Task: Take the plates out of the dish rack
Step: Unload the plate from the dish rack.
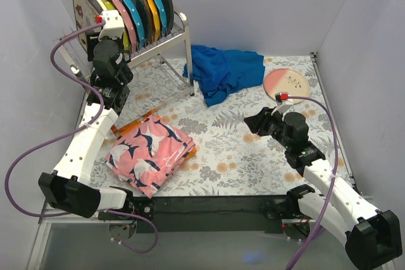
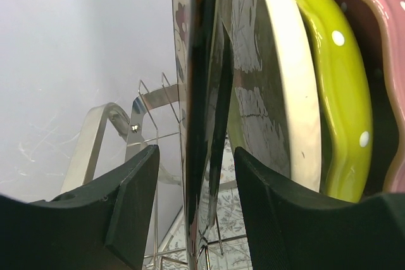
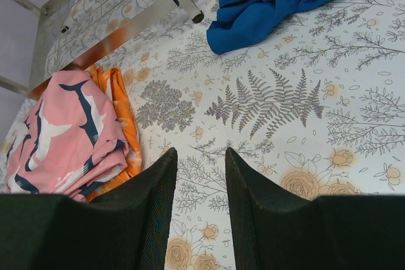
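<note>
Left claw [image 2: 196, 203] astride edge of square floral plate [image 2: 192, 61]

crumpled blue cloth [image 1: 224, 71], folded pink cloth [image 1: 150, 153]

2 white arms [image 1: 88, 147] w/ black joints [image 1: 109, 61], purple cables [image 1: 54, 47], black fingers [image 2: 130, 213], red wrist tabs [image 1: 283, 97]

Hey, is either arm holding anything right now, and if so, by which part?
Nothing is held. The jaws of the left gripper straddle the edge of the square floral plate, with gaps on both sides; the right gripper is empty.
</note>
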You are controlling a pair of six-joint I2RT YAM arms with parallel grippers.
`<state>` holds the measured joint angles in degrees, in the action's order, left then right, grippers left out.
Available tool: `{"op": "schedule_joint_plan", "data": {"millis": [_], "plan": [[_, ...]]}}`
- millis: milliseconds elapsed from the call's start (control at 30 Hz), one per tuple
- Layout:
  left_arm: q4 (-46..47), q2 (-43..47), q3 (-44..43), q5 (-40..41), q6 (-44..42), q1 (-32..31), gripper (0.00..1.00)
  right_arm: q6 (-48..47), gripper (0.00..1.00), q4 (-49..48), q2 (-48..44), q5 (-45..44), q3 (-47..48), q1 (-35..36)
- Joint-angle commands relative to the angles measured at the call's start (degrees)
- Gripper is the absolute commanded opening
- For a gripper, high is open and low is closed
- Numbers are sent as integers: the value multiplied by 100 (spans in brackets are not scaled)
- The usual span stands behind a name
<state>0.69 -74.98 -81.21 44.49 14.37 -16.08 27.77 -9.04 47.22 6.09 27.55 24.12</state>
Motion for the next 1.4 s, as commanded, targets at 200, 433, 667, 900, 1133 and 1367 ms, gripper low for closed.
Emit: {"op": "schedule_joint_plan", "data": {"millis": [200, 433, 667, 900, 1133, 1367], "plan": [[318, 98, 237, -608, -92, 192, 49, -123, 43, -89, -3, -125, 31, 31], [353, 89, 228, -687, -154, 263, 49, -123, 43, -89, 24, -152, 57, 49], [406, 10, 308, -731, -146, 298, 49, -132, 43, -98, 15, -204, 31, 58], [502, -8, 307, -889, -163, 307, 39, -131, 43, -107, 50, -204, 66, 67], [494, -17, 263, -977, -163, 307, 13, -158, 43, -89, 15, -248, 57, 58], [397, 54, 176, -1083, -84, 315, 0, -158, 43, -89, -20, -283, 57, 67]]}}
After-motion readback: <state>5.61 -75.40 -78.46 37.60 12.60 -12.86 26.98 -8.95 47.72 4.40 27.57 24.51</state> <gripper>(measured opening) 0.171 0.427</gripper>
